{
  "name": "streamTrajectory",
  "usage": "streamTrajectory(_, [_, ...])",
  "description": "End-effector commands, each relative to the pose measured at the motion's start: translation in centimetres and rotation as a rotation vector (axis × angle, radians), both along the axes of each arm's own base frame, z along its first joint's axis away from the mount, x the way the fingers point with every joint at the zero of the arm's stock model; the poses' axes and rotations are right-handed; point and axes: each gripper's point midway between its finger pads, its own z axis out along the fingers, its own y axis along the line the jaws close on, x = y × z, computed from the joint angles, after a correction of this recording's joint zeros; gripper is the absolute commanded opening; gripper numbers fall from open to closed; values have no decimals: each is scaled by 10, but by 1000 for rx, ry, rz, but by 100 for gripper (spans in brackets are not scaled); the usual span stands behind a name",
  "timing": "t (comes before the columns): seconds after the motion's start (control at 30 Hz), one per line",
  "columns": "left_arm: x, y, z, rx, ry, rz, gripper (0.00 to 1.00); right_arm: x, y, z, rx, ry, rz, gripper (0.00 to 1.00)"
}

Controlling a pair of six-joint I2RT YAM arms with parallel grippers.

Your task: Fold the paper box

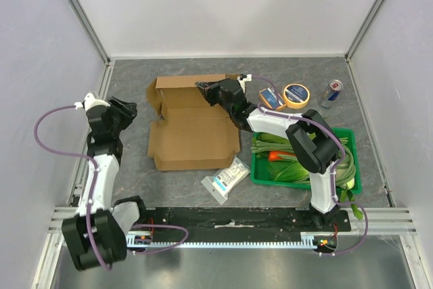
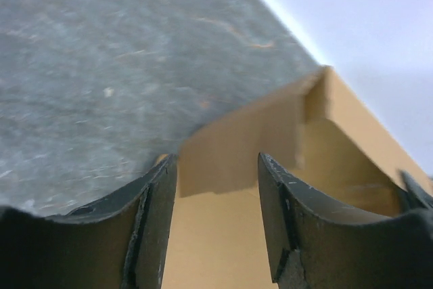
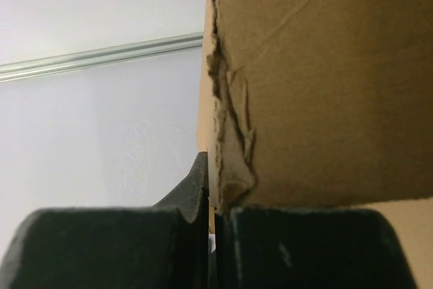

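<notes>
Greens (image 1: 292, 172) and an orange-red vegetable (image 1: 279, 156) fill the green crate (image 1: 264, 181) right of the paper box (image 1: 193, 137). Right gripper (image 1: 203, 86) pinches its rear flap; left gripper (image 1: 130, 109) gapes, released, beside its left edge.

Two slim robot arms stand side by side; the left arm (image 1: 97, 184) and the right arm (image 1: 323, 191) each have smooth white shell links joined by bulky matte black joint housings; a thin mauve cable (image 1: 36, 133) runs in loose loops along the left arm, and a matching one runs along the right arm; each cable ends in a small white plug near the wrist; the left gripper (image 2: 216, 160) has curved black fingers (image 2: 152, 228) with scuffed, pale-flecked edges; the right gripper (image 3: 213, 194) is black, matte and blocky.
</notes>
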Motion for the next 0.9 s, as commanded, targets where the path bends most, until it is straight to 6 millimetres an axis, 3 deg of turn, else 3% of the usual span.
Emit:
streamTrajectory(0.0, [14,33,-31,27,164,125,54,-8,-3,-16,-48,44,25,0])
streamTrajectory(0.1, [41,8,-49,20,225,-84,49,-7,-1,-16,-42,42,31,0])
streamTrajectory(0.17, [51,-11,-51,21,225,-194,48,-7,1,-14,-36,40,33,0])
streamTrajectory(0.2, [54,-25,-63,28,256,-239,49,-6,1,-14,-36,42,33,0])
streamTrajectory(0.3, [66,-45,-72,80,280,-304,48,-6,2,-15,-32,45,38,0])
streamTrajectory(0.47, [81,-74,-63,128,237,-383,43,-7,1,-16,-33,48,37,0])
streamTrajectory(0.63, [82,-71,-70,182,254,-355,48,-6,1,-14,-31,47,37,0])
streamTrajectory(0.77, [84,-62,-67,243,201,-321,58,-5,1,-12,-30,43,36,0])
streamTrajectory(0.87, [91,-50,-65,309,155,-273,57,-6,1,-12,-31,40,40,0])
